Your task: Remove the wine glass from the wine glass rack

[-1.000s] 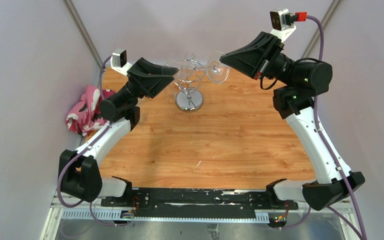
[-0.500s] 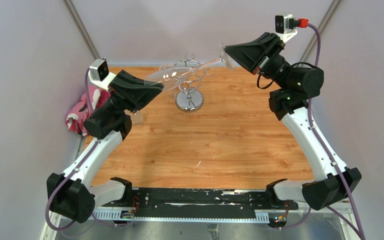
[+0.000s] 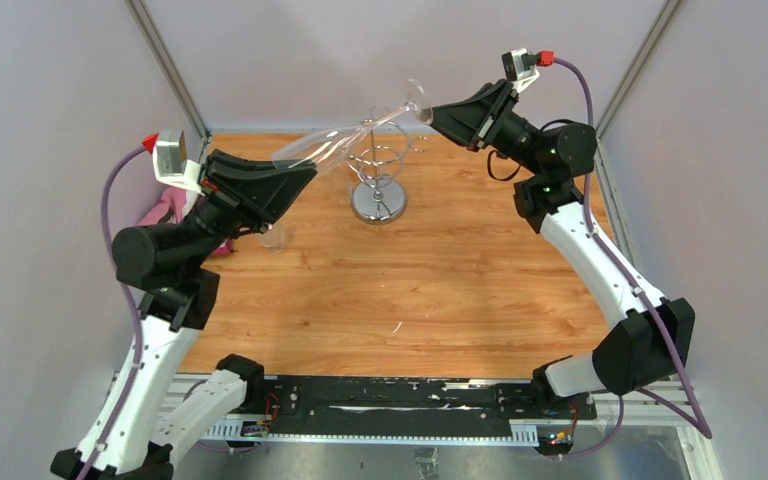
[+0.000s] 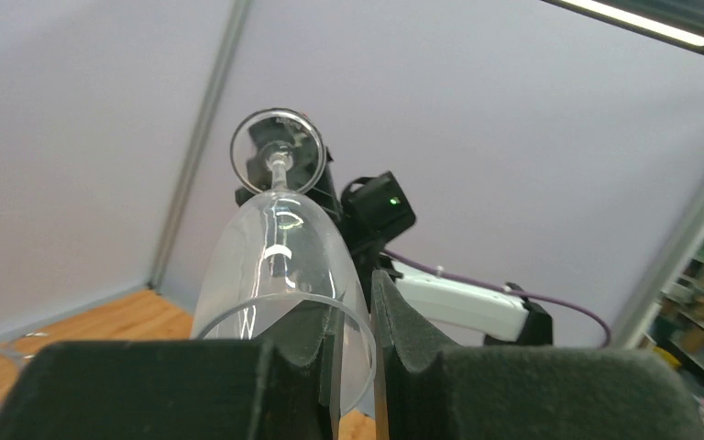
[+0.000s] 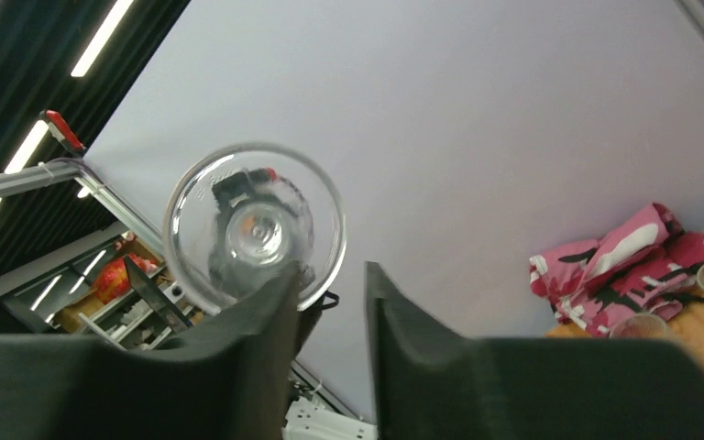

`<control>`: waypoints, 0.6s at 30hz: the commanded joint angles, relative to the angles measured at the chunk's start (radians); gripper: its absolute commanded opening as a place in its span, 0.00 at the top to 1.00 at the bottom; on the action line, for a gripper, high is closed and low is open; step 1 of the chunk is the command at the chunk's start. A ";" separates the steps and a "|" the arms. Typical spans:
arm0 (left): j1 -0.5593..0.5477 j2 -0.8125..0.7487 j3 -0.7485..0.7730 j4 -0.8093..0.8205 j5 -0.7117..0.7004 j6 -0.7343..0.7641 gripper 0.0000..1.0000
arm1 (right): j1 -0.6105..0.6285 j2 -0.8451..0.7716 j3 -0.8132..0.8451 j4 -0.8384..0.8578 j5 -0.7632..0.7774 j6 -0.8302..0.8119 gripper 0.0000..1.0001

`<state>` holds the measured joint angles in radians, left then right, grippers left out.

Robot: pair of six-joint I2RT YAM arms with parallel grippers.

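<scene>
Over the far edge, the glass (image 3: 320, 148) hung tilted above the rack (image 3: 378, 206).
Its bowl rim was pinched in the left gripper (image 3: 306, 176); the right gripper (image 3: 433, 114) stood barely parted, clamping nothing, the foot (image 5: 255, 225) just ahead.

Glass (image 4: 280, 257): clear, glossy, smooth. Rack (image 3: 378, 205): shiny chrome wire. Table (image 3: 440, 270): wood grain, satin. Cloth (image 5: 623, 261): soft printed fabric, matt.

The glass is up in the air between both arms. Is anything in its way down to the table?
Yes: the wine glass rack stands under the tilted wine glass, which the left gripper holds by the bowl rim, the right gripper at its foot. Bare table shows beside the rack.
</scene>
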<state>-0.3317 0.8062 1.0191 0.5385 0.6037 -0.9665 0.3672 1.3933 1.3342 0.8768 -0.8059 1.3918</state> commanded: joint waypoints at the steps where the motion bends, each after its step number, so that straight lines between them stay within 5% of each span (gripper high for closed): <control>1: -0.015 -0.041 0.129 -0.516 -0.250 0.316 1.00 | 0.018 -0.031 -0.032 -0.009 -0.146 -0.033 0.49; 4: -0.015 -0.055 0.220 -0.717 -0.360 0.399 1.00 | -0.011 -0.051 -0.055 -0.032 -0.130 -0.046 0.38; 11: -0.015 0.049 0.576 -1.287 -0.721 0.601 1.00 | -0.123 -0.101 -0.117 -0.110 -0.140 -0.069 0.37; 18: -0.015 0.152 0.734 -1.649 -1.078 0.653 1.00 | -0.214 -0.174 -0.080 -0.467 -0.122 -0.307 0.39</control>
<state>-0.3466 0.9020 1.7031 -0.8265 -0.2146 -0.3836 0.1883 1.2686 1.2167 0.6189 -0.9150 1.2510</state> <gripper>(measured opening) 0.167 0.617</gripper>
